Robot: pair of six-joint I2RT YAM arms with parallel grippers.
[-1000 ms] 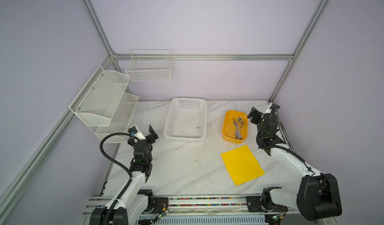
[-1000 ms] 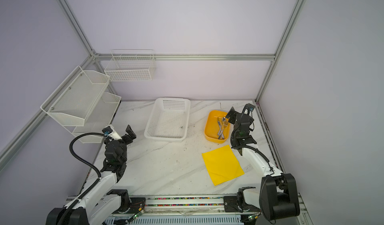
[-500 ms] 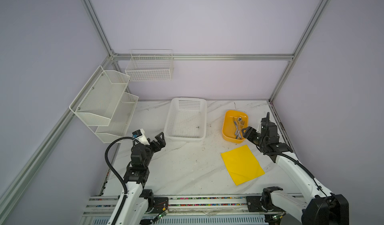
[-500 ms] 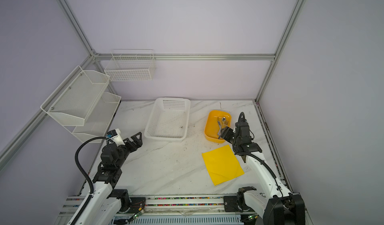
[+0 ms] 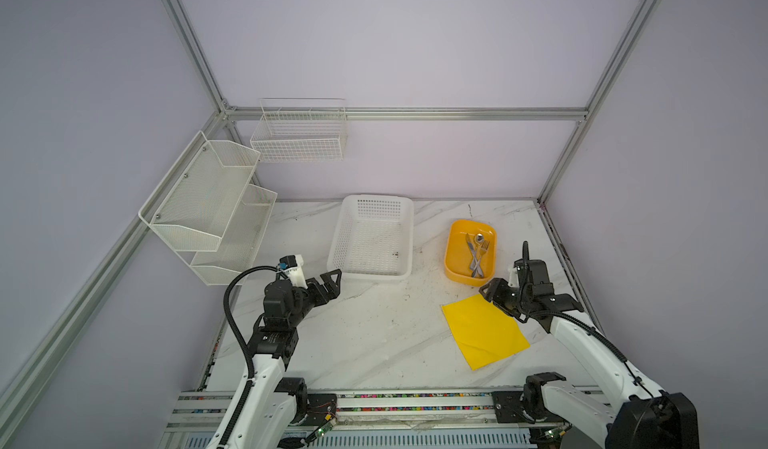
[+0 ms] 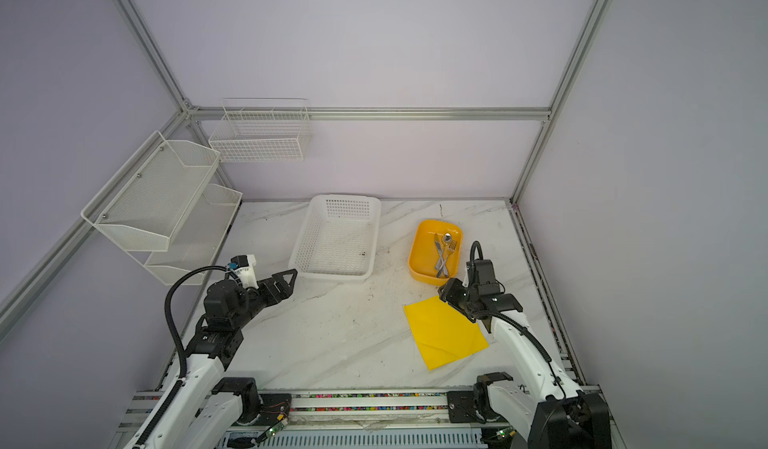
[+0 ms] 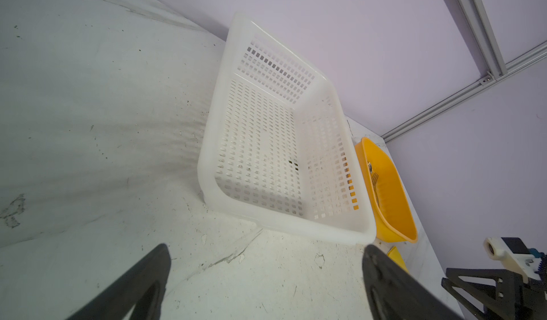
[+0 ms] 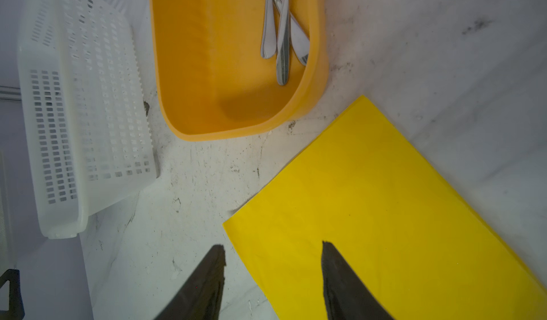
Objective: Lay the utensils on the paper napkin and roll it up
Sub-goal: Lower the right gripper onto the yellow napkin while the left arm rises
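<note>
Right gripper (image 8: 272, 250) sits low over the far right corner of the paper napkin (image 8: 384, 215). Jaws are partly apart with nothing clamped. In the right wrist view one finger is over the yellow sheet and the other over bare table (image 5: 353, 334); can't tell whether either touches the paper. Both top views show the same: right gripper (image 5: 488, 293) is at the napkin corner nearest the orange tub (image 5: 451, 256). The napkin (image 5: 484, 330) lies flat on the front right of the table with one soft crease near its front edge. It is turned diamond-wise, close to the tub but not touching it. The utensils (image 5: 477, 256) are all in the tub, crossed over each other with handles toward the robot. Spoon and fork are readable; the third piece is hard to make out. None are on the napkin yet. Left gripper (image 5: 330, 280) has its jaws wide and holds nothing, hanging over the table near the front left corner of the white perforated basket (image 5: 411, 235), which stands left of the tub. White mesh shelf (image 5: 208, 202) and wire rack (image 5: 299, 135) are on the walls at back left.
</note>
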